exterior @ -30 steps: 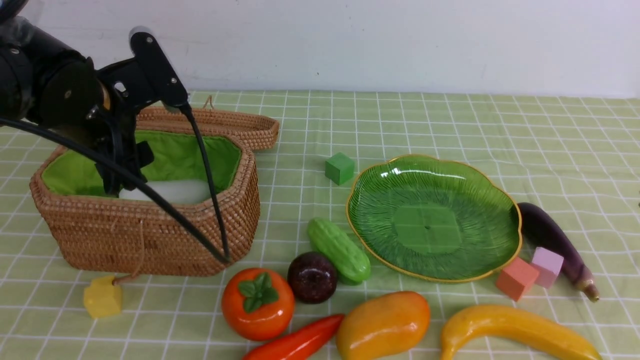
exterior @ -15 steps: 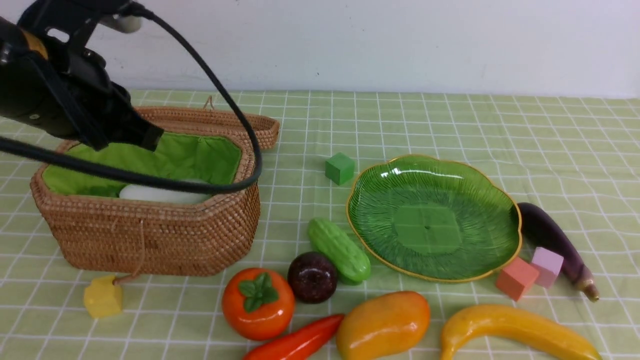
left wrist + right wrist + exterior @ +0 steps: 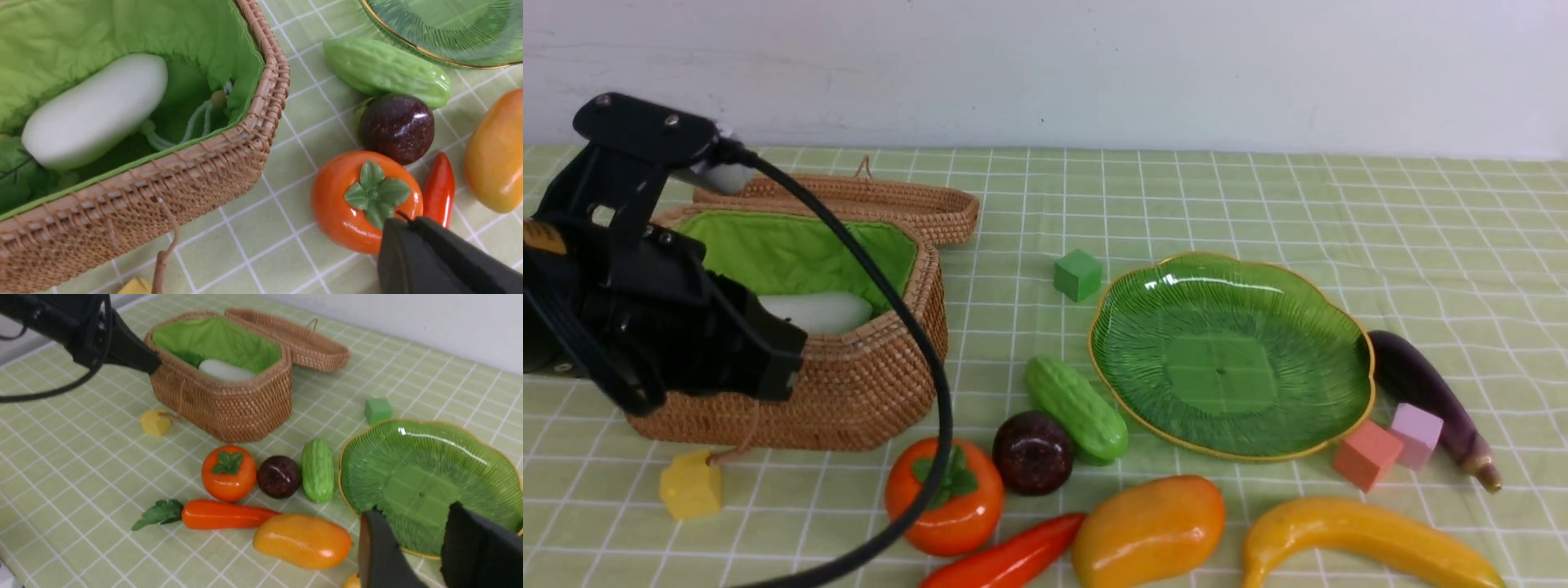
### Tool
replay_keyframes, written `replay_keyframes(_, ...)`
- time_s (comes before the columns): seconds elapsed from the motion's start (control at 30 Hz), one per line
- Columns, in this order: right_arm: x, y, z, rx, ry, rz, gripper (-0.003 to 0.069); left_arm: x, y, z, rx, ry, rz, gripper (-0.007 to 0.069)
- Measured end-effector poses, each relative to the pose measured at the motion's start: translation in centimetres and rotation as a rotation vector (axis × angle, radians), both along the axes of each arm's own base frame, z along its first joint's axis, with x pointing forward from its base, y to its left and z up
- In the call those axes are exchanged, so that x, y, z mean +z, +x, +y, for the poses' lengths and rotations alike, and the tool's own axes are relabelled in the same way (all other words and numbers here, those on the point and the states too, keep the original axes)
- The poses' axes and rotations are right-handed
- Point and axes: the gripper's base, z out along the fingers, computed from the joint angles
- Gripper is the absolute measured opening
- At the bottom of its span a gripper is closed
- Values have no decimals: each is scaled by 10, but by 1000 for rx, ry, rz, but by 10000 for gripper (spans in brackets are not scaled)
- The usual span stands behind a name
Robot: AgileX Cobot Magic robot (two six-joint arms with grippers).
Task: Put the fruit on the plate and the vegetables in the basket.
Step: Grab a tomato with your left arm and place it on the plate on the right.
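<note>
One radish [image 3: 817, 310] lies in the basket [image 3: 866, 392]; plate [image 3: 1233, 359] bare. Orange fruit [image 3: 972, 514] on desk [image 3: 1258, 204] before basket, judged light, rigid, slippery: grip across widest girth. Left gripper [image 3: 780, 363] closed, empty; right gripper [image 3: 412, 512] parted, empty.

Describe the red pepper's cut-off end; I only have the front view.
Observer: In the right wrist view the red pepper ends in a green leafy stem, at the end away from the mango.
Operator: Report the right gripper; it's outside my frame.
Observer: The right gripper is open and empty, aimed toward the plate.
Operator: Check what the left arm hides in the basket.
Observer: The left wrist view shows dark green leaves at one end of the radish, inside the basket.
</note>
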Motion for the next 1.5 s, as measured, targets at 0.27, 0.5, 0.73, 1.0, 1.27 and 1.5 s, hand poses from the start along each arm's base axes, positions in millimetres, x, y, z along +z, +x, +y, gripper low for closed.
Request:
replay_keyframes(0.27, 0, 0, 0, 0, 1, -1, 238, 1, 0, -1, -7, -2, -6, -13)
replay_keyframes(0.5, 1, 0, 0, -1, 7, -9, 210, -6, -25, -42, -195, 42, 93, -13)
replay_keyframes(0.73, 0, 0, 0, 0, 2, -2, 203, -43, -28, -74, -187, 259, 249, -8)
replay_keyframes(1.0, 0, 0, 0, 1, 3, -1, 208, -69, 0, -102, -190, 242, 221, 305)
replay_keyframes(1.27, 0, 0, 0, 0, 2, -2, 211, -101, 22, -119, -258, 283, 176, 624)
replay_keyframes(1.5, 0, 0, 0, 0, 2, -2, 212, -131, 34, -124, -298, 377, 186, 629)
